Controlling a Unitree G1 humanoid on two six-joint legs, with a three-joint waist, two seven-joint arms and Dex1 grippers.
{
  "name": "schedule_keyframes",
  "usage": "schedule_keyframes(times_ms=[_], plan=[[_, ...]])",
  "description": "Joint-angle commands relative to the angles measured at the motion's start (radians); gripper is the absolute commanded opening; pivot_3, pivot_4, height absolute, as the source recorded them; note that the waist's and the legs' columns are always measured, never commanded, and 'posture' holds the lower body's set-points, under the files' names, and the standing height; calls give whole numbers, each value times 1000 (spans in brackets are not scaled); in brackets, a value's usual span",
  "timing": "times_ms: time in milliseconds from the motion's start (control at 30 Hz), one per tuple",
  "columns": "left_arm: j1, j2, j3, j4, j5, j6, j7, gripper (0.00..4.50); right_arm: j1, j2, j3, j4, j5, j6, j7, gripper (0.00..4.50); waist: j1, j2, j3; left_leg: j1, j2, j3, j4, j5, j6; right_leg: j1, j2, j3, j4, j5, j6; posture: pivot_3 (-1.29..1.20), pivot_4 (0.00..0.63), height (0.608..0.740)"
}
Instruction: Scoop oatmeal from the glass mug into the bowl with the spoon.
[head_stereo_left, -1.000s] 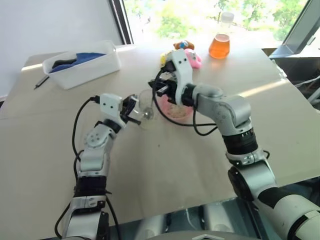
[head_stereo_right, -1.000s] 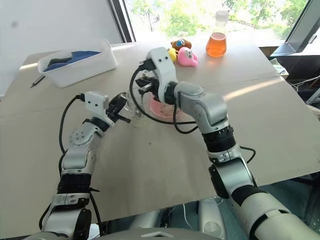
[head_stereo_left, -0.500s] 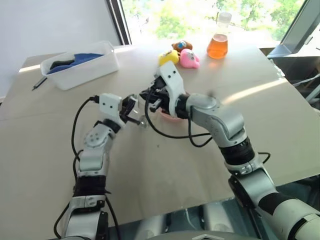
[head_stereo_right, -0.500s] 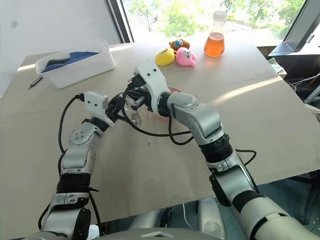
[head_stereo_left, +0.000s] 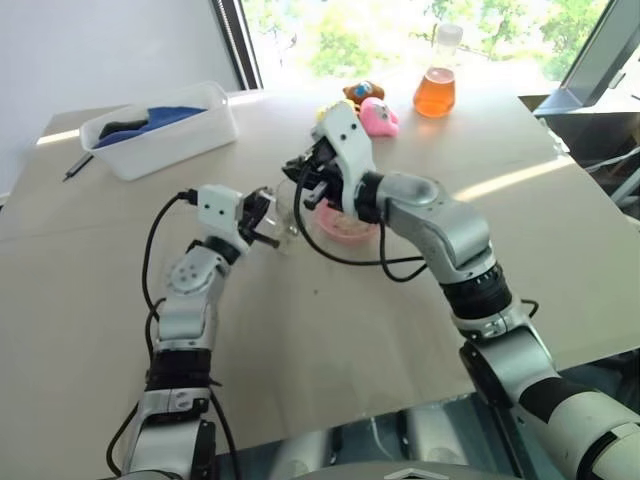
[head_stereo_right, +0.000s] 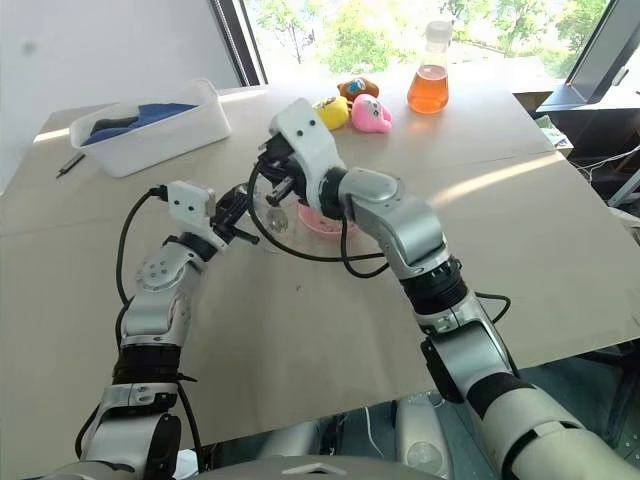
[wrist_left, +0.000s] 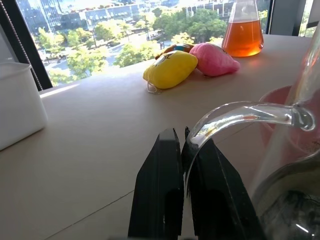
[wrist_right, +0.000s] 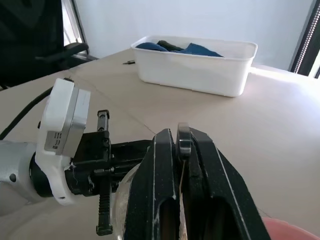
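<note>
Big pale wood table (head_stereo_left: 330, 340) by a bright window w/ green trees outside. Far side of the table: a flask of orange liquid (head_stereo_left: 438, 90), and next to it a yellow soft toy (head_stereo_right: 328, 112) and a pink soft toy (head_stereo_right: 368, 115). Off to the left sits a white tub (head_stereo_left: 160, 128) w/ a blue cloth (head_stereo_left: 165, 115) in it, and a dark pen (head_stereo_left: 82, 165) lies just beside the tub.

Near the middle of the table stands the glass mug (head_stereo_right: 272, 213), clear and small. The left gripper (wrist_left: 184, 150) is pinched tight on the mug's curved glass handle, fingers (wrist_left: 159, 195) pressed close on both sides. The pink bowl (head_stereo_left: 345, 222) sits on the table just to the right of the mug, very near it.

The right gripper (wrist_right: 179, 150) hangs over the mug's top, pointing toward the left arm. Its fingers are squeezed tight on a thin bit of metal, the spoon (wrist_right: 183, 141) handle. Can't see the spoon's head, and can't tell about the oatmeal in the mug.
</note>
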Motion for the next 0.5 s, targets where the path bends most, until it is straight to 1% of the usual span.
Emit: schedule_keyframes(times_ms=[33, 167, 300, 500], plan=[[-17, 11, 10, -13, -5, -19, -1, 68, 10, 10, 26, -28, -22, -44, 16, 0, 0, 0, 0, 0, 0, 0, 0, 0, 0, 0, 0, 0, 0, 0, 0, 0, 150, 740], [-17, 10, 9, -12, -4, -21, 1, 68, 31, 31, 17, -47, 5, 21, 10, 0, 0, 0, 0, 0, 0, 0, 0, 0, 0, 0, 0, 0, 0, 0, 0, 0, 150, 740], [-12, 9, 8, -11, -4, -23, 0, 68, 35, 68, -49, -62, 65, 155, -28, 0, 0, 0, 0, 0, 0, 0, 0, 0, 0, 0, 0, 0, 0, 0, 0, 0, 150, 740], [-13, 5, 2, -6, 0, -28, -1, 68, -25, 129, -233, -31, 154, 323, -121, 0, 0, 0, 0, 0, 0, 0, 0, 0, 0, 0, 0, 0, 0, 0, 0, 0, 150, 740]])
